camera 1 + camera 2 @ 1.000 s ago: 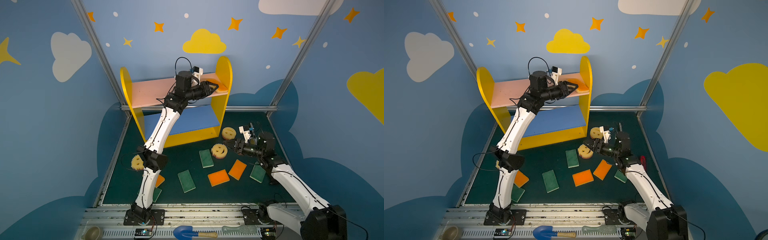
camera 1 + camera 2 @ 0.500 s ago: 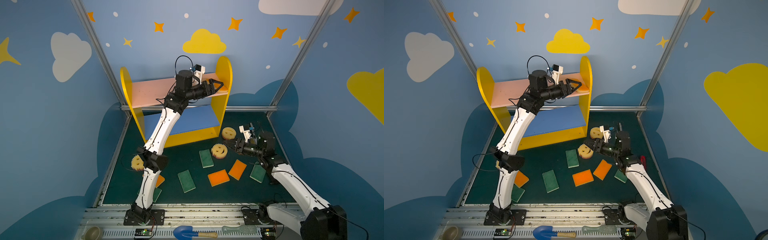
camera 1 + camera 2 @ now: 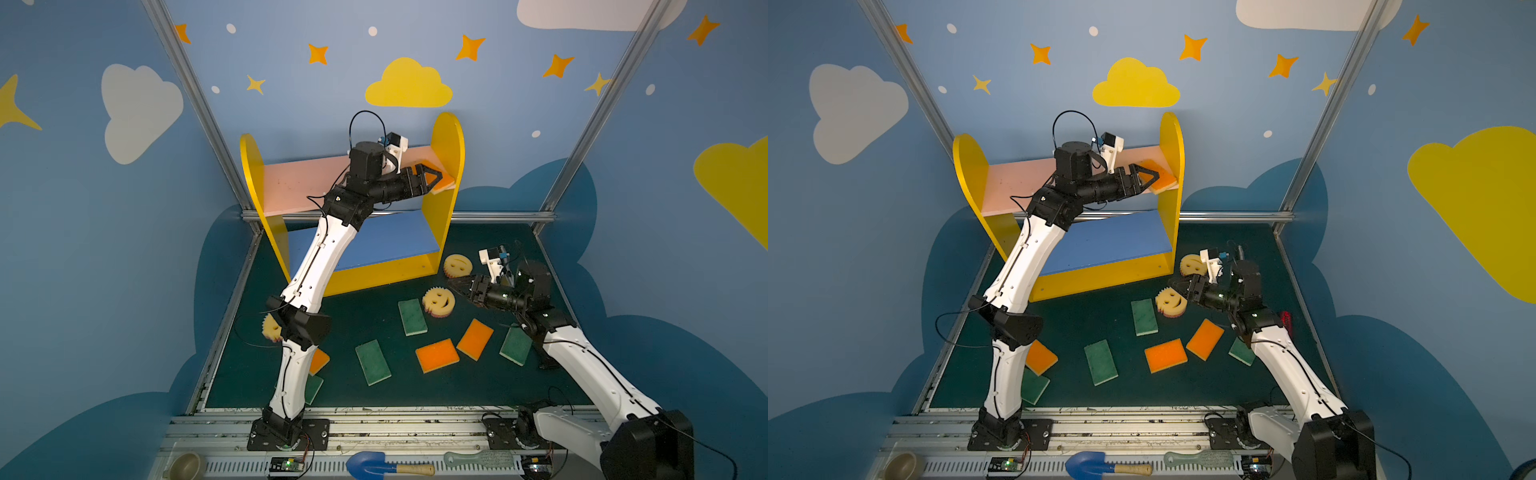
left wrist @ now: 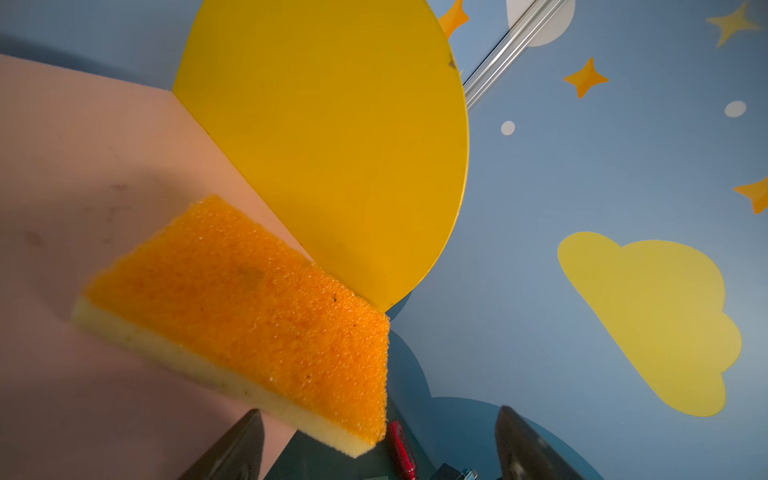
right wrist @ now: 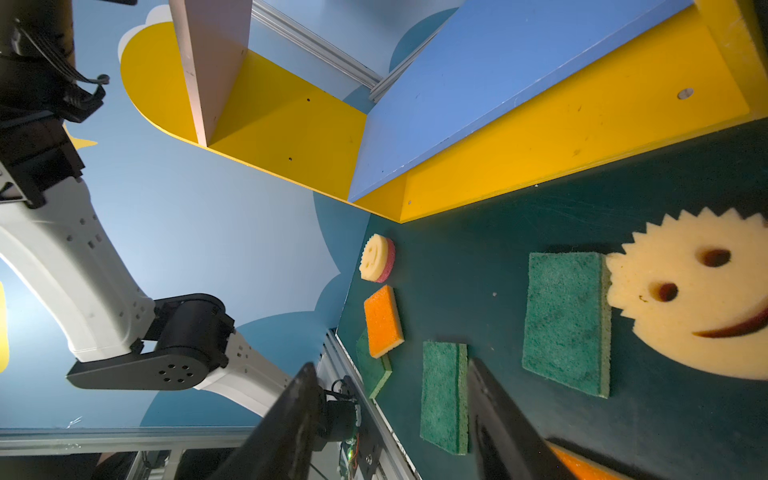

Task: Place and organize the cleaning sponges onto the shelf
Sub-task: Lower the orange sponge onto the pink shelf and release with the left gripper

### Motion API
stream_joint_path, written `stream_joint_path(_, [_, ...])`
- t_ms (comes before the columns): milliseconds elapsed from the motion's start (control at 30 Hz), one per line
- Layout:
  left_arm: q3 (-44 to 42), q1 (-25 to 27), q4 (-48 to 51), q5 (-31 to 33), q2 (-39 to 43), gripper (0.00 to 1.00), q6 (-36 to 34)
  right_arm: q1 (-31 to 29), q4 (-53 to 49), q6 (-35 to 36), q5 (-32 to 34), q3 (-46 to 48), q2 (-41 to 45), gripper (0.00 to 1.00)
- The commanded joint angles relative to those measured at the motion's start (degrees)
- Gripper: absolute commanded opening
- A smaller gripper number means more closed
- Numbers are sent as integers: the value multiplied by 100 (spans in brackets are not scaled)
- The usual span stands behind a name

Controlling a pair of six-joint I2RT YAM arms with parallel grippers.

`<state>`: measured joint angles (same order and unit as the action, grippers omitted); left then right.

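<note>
Sponge placement at the upper board. Your left claw stands at the right end of the pink upper board of the shelf, jaws spread wide and closed on nothing. An orange-topped sponge lies flat on that board, orange face up, just beside the yellow side panel. In the left wrist view one of its corners overhangs the board's front edge.

Your right claw hovers well above the bench, jaws partly apart with nothing between them, just beside a smiley sponge. A second smiley sponge lies near the right front corner of the shelf's base. A third smiley sponge sits at the bench's left edge, partly hidden behind the left arm.

Loose on the bench you also have:
- a green-topped pad just beside the first smiley sponge;
- a middle green pad;
- a right green pad near your right arm;
- two orange pads side by side, and;
- a left orange pad overlapping a left green pad beside the left arm.
</note>
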<state>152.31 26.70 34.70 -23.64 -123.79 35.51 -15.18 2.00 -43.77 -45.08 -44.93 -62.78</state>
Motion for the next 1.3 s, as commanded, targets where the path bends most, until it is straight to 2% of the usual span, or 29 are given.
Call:
stream_joint_path(0, [-356,-16,268,490,324,86,-458,-38,-39,18,34,-227,56,60])
stream_joint_path(100, [-552,-3,241,592,493,80,-568,-64,-58,20,42,-233,88,61])
stream_joint_path(133, [-545,1,276,597,500,73,-603,-77,-51,17,49,-234,109,60])
stream_joint_path(267, [-519,2,336,674,488,31,-670,-121,-54,44,90,-260,128,58])
stream_joint_path(333, [-503,-1,345,690,463,20,-672,-139,-84,63,91,-266,148,57])
stream_joint_path(467, [-344,-6,415,779,343,7,-688,-142,-138,131,101,-283,172,57])
stream_joint_path(633, [10,-4,638,989,111,3,-750,-143,-188,215,138,-287,233,57])
stream_joint_path(800, [79,2,775,1610,5,3,-919,-141,-201,307,253,-241,286,57])
stream_joint_path(1267, [456,48,570,1852,-654,3,-905,-137,-318,553,360,-195,250,57])
